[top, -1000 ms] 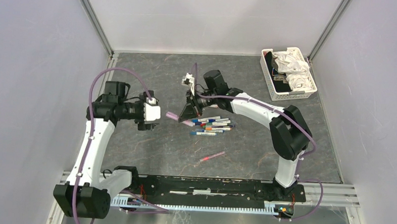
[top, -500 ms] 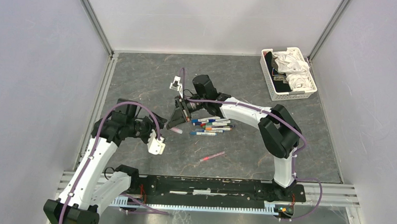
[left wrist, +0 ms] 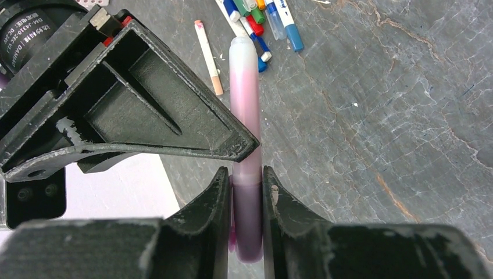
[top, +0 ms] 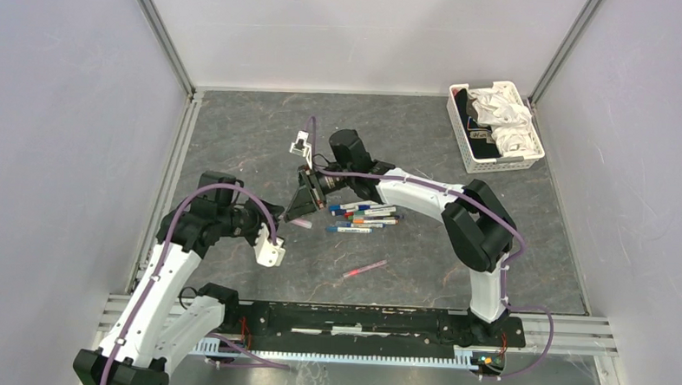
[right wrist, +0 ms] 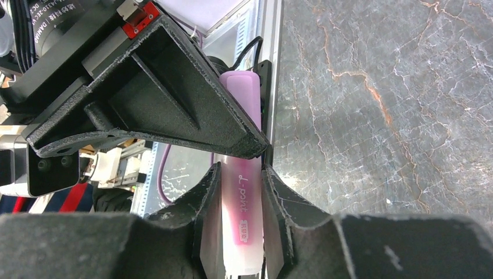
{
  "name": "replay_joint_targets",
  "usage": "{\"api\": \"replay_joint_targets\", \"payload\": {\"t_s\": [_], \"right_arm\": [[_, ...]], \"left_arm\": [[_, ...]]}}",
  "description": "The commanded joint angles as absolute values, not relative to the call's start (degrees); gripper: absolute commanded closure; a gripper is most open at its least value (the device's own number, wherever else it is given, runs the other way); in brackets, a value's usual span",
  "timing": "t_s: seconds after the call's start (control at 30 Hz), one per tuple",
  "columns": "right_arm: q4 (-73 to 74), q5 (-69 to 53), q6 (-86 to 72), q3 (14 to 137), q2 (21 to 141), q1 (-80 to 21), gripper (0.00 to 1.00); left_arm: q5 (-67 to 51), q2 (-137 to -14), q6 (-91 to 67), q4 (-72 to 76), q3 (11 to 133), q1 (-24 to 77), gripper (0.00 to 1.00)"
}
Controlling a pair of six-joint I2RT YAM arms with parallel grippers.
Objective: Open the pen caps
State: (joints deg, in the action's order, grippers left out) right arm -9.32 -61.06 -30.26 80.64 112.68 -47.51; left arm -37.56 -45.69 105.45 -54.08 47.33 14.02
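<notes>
The left wrist view shows the left tool (left wrist: 247, 189) closed on the pink cap (left wrist: 249, 232), the darker end of the pink pen (left wrist: 244, 87), with one finger pressed to each side of it. From there the paler barrel runs toward the heap of pens (left wrist: 258, 17), where blue, red and green caps (left wrist: 293, 39) sit on white barrels. One black finger of the right tool (left wrist: 249, 148) crosses the pink barrel just on the heap's side of the cap. How that tool stands cannot be told from here.

The right wrist view shows what that one hides. Both fingers of the right tool lie either side of the barrel, not yet closed on the pen at its printed label, and the pink cap end runs away from the heap into the left tool.

From above, only a short pink sliver shows between the two tools, just left of the heap on the worktop (top: 236, 136). Only this view shows a loose pink pen (top: 365, 268) lying alone on the near side of the heap, and a white basket (top: 473, 160) well beyond the heap to the right.
</notes>
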Motion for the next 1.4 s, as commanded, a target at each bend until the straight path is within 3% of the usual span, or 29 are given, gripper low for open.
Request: {"api": "replay_joint_targets", "payload": {"t_s": [0.0, 0.23, 0.37, 0.57, 0.63, 0.73, 0.83, 1.03, 1.37], "right_arm": [[-12.8, -62.8, -31.4, 80.9, 111.8, -49.3, 0.68], [-10.8, -64.0, -30.2, 79.4, 110.7, -49.3, 0.76], [-11.1, -64.7, -29.7, 77.7, 109.4, -49.4, 0.62], [-11.1, -63.9, -29.3, 78.2, 109.4, -49.7, 0.52], [-11.0, -63.2, -29.3, 78.7, 109.4, -49.7, 0.59], [-8.8, -62.3, -28.4, 80.7, 109.7, -49.7, 0.85], [-1.9, -60.3, -24.0, 82.9, 109.1, -49.2, 1.0], [13.3, -55.5, -11.9, 78.1, 104.6, -46.7, 1.0], [21.7, -50.2, -1.9, 63.7, 94.0, -41.8, 1.0]], "left_arm": [[-39.5, -45.3, 101.8, -50.3, 48.1, 14.3, 0.96], [-39.7, -46.0, 99.6, -50.1, 49.0, 14.4, 0.98], [-39.8, -46.4, 98.9, -49.1, 48.8, 14.4, 0.98], [-39.9, -45.9, 99.0, -49.1, 48.6, 14.4, 0.98], [-39.5, -45.7, 99.7, -49.3, 48.6, 14.5, 0.98], [-38.8, -45.8, 101.8, -50.8, 48.8, 14.5, 0.98], [-37.4, -45.8, 103.2, -52.0, 48.8, 14.6, 0.98], [-34.9, -46.8, 100.8, -53.8, 50.5, 14.7, 0.98], [-29.7, -47.2, 102.6, -48.2, 47.2, 14.6, 0.98]]}}
